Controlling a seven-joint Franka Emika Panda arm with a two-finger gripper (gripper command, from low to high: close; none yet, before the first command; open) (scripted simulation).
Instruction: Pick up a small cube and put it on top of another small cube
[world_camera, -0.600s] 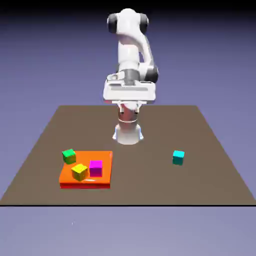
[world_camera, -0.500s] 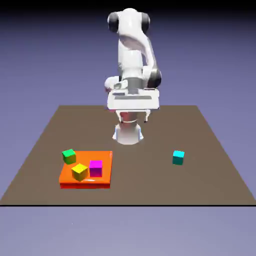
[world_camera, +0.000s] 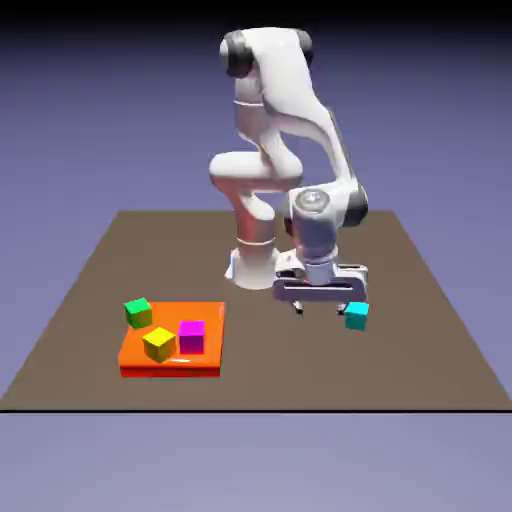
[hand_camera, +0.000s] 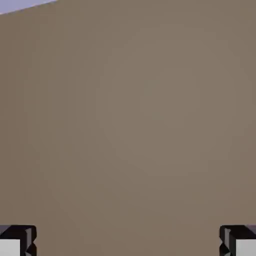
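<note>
Nothing is stacked: the gripper (world_camera: 320, 308) has its fingers spread and empty, the cyan cube (world_camera: 357, 316) sits just beside it on the right, and grasping, carrying and setting it on the yellow cube (world_camera: 159, 345) at left remain.

The white arm (world_camera: 300, 90) bends over the table (world_camera: 260, 370), its claw (world_camera: 320, 308) pointing down with the two fingers spread wide and nothing between them. Just beside the claw, toward the exterior view's right, the cyan cube (world_camera: 357, 316) sits on the table. Well apart from the claw, toward the exterior view's left, lies an orange-red slab (world_camera: 207, 360). On it, the magenta cube (world_camera: 192, 338) is the nearest to the claw, the yellow cube (world_camera: 159, 345) is farther out beside it, and the green cube (world_camera: 138, 313) is the farthest, at the slab's corner.
</note>
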